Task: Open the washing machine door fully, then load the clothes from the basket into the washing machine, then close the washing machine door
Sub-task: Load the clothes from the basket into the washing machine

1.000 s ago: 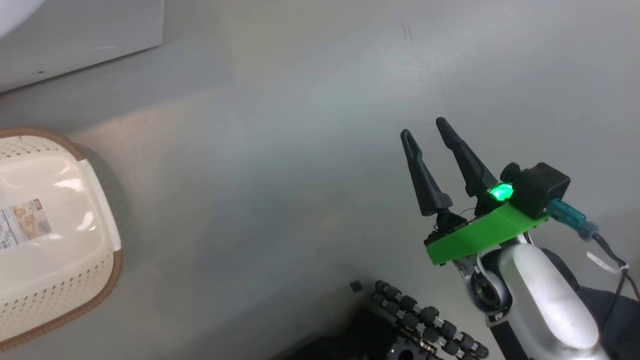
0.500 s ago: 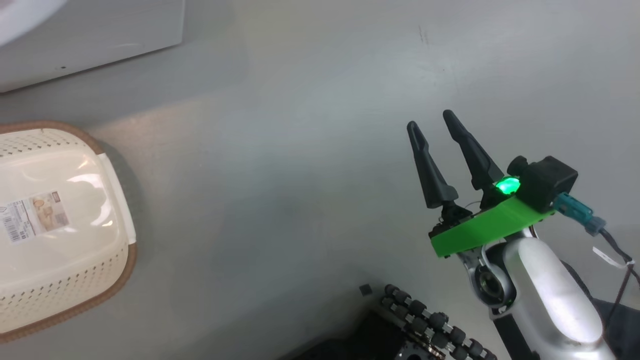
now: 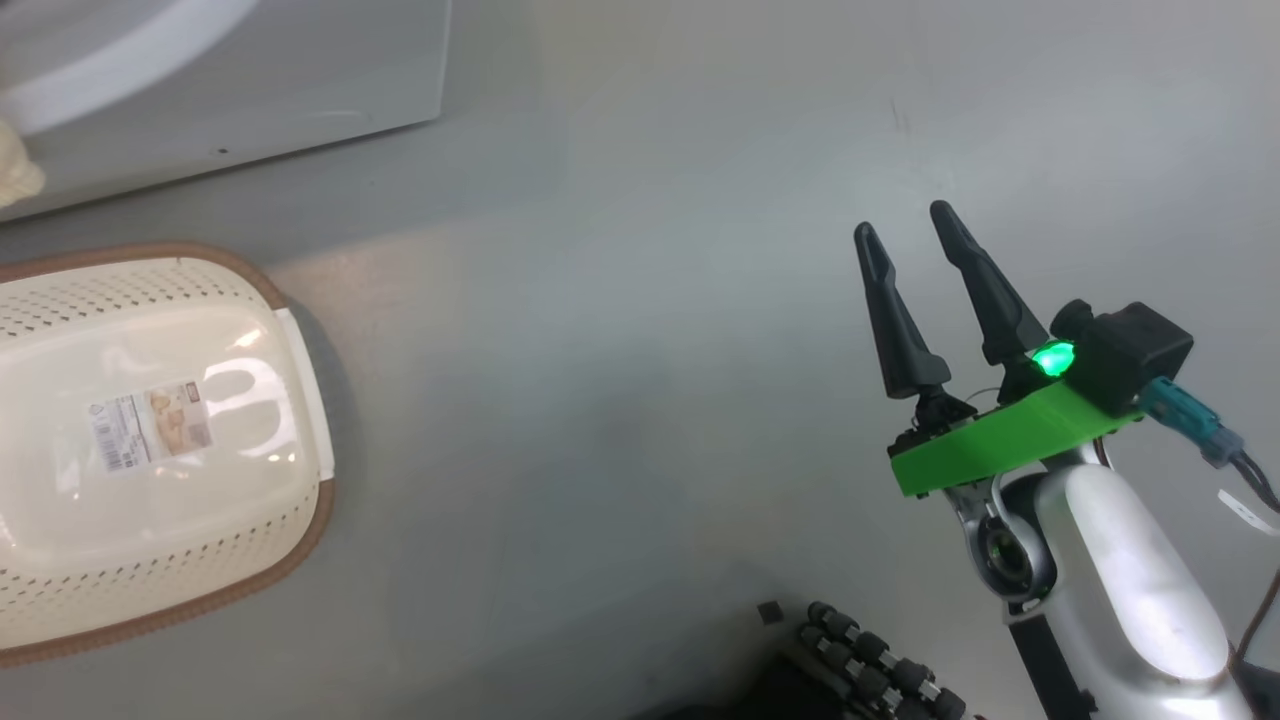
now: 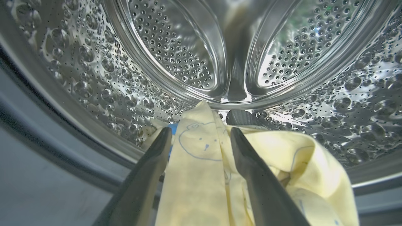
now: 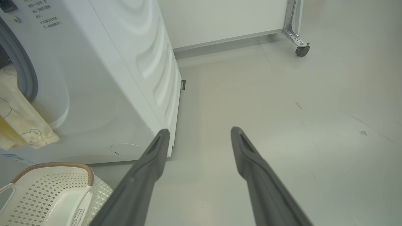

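The soft pale cream-yellow garments with faint blue printed outlines (image 4: 301, 163) lie draped over the front lip of the perforated steel drum (image 4: 176, 62), reaching into it. In the left wrist view we see one fold run up between the two long dark fingers (image 4: 150, 169) of our left end effector (image 4: 200, 130); they stand wide apart and pinch nothing.

In the right wrist view, at 9 o'clock, a cuff of the same fabric hangs out of the grey-gasketed porthole (image 5: 25, 78) and down the front of the big white front-loading washing machine (image 5: 125, 78). At 7 o'clock the small cream perforated plastic basket with a brown rim (image 5: 47, 191) stands on the pale grey floor (image 5: 282, 125), near the machine's front.

Our right end effector (image 5: 200, 131) hovers above bare floor beside the machine, spread wide and holding nothing. In the head view it shows at 3 o'clock, with the basket well apart at 9 o'clock. A small dark caster (image 5: 302, 50) stands at 1 o'clock in the right wrist view.
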